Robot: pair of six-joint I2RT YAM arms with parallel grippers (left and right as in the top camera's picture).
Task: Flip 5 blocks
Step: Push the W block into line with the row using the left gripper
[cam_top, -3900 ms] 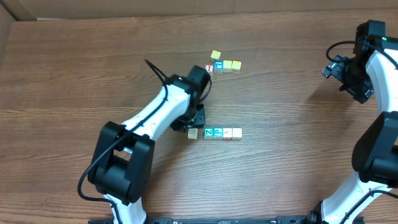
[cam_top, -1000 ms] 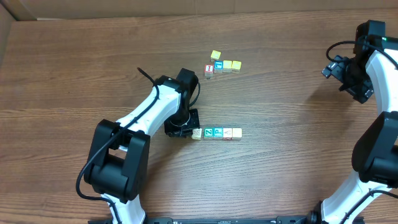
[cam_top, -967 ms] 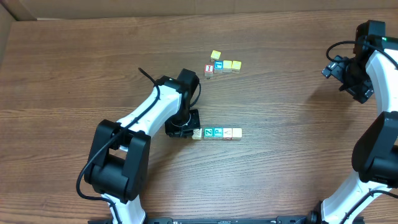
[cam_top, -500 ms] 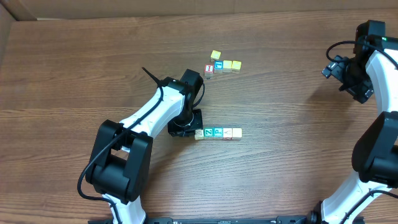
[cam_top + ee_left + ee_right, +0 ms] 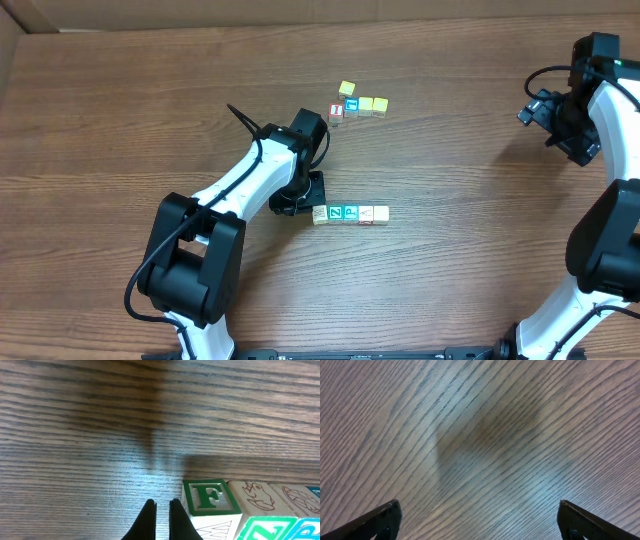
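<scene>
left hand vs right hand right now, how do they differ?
Left hand is shut, fingers together; right hand is spread wide open. Left hand sits at the block row, beside its end block with the green F; right hand is far right, away from all blocks, only tabletop under it. Both hold nothing.

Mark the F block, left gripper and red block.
F block [image 5: 206,498], left wrist view, on its green F face.
left gripper [image 5: 161,506], left wrist view, between the shut fingertips.
red block [image 5: 336,111], overhead view, on its top face.
</scene>
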